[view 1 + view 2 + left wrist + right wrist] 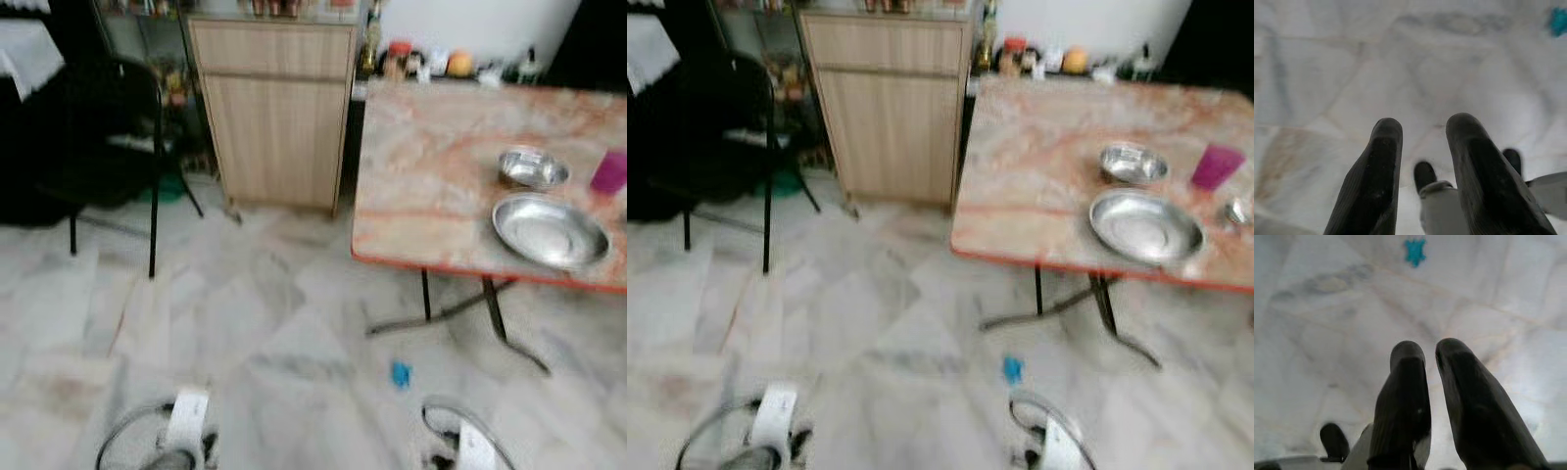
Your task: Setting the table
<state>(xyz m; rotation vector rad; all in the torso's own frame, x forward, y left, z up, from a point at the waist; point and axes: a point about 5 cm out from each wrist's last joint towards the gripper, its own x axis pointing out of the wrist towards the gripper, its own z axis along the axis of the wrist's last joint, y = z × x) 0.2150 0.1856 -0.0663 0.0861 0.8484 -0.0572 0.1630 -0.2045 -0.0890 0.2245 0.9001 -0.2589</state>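
Note:
A marble-patterned table (431,166) with an orange edge stands ahead on the right. On it lie a wide steel plate (551,230), a small steel bowl (532,167) behind it, and a pink cup (609,171) at the far right. Both arms hang low over the floor, well short of the table. My left gripper (1422,127) points at the marble floor, open with nothing between its fingers. My right gripper (1430,350) also faces the floor, its fingers nearly touching and empty.
A wooden cabinet (274,113) stands ahead beside the table, and a black chair (108,137) is at the left. Jars and bottles (431,64) line a counter behind the table. A small blue scrap (400,373) lies on the floor near the table's metal legs (490,308).

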